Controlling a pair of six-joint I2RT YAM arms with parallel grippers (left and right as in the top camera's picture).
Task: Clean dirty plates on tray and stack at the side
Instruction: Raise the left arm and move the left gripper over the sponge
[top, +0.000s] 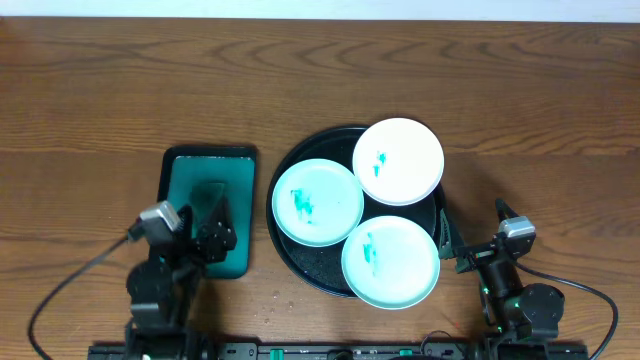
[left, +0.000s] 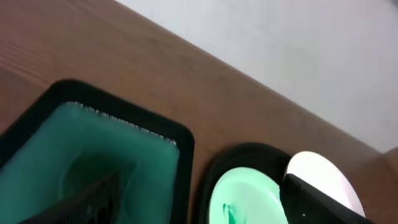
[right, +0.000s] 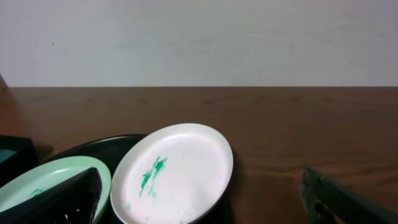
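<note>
Overhead view: three round pale plates (top: 318, 203) with teal smears lie on the large round black tray (top: 308, 266) in the middle of the table. The right gripper (top: 447, 246), jaws spread wide, stands just right of the near plate (top: 392, 264), so this arm is nearer. The left gripper (top: 214, 216), also spread, hangs over a teal-green rectangular tray (top: 190, 175).

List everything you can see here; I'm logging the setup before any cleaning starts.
plates: three, white to pale mint with teal smears, all on the black tray
black tray: one, round, middle of the table towards the right
green tray: one, teal with a black rim, rectangular, left of the black tray
table: one, brown wood grain, under everything
left gripper: one, black, open, over the near end of the green tray
right gripper: one, black, open, beside the black tray's right edge
</note>
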